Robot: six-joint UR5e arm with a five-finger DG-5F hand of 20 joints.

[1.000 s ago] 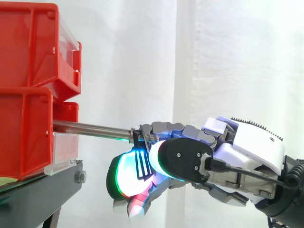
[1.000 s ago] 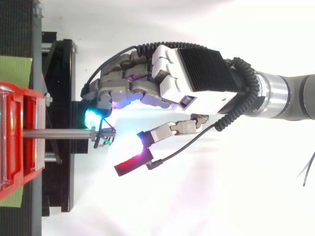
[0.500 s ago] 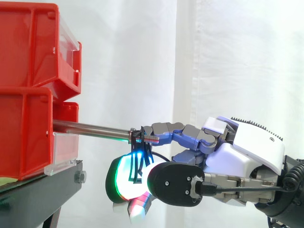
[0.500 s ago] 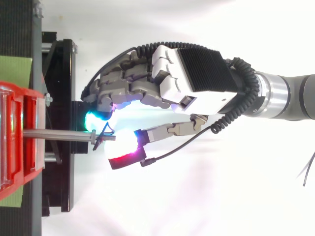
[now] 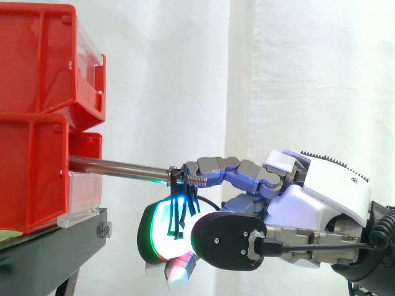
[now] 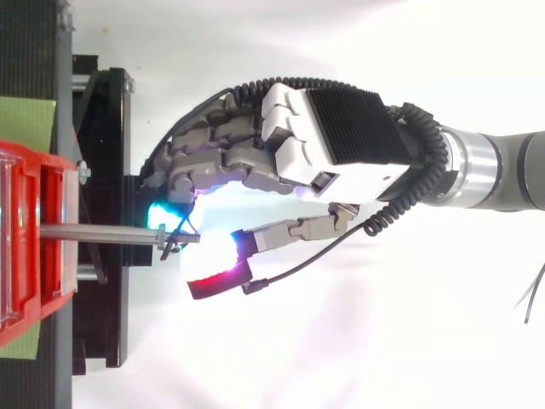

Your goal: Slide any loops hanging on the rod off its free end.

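My hand (image 5: pixel 327 191) comes in level from the right, back up, reaching to the free end of the rod (image 5: pixel 117 166). The loops (image 5: pixel 180 213) hang on the rod's threaded tip, right against the hand and dangling below the rod. I can't tell if I've actually got a grip on them. Versus 0.5 s ago, the hand has stayed put and the loops haven't moved.

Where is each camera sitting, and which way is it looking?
Side view: beside the work, level with it, looking across at the rod sticking out of the red bins; the hand comes in from the right.
Top view: above, looking straight down; the hand and arm reach in from the right.
Both share the rod, the black loops at its tip and the hand.
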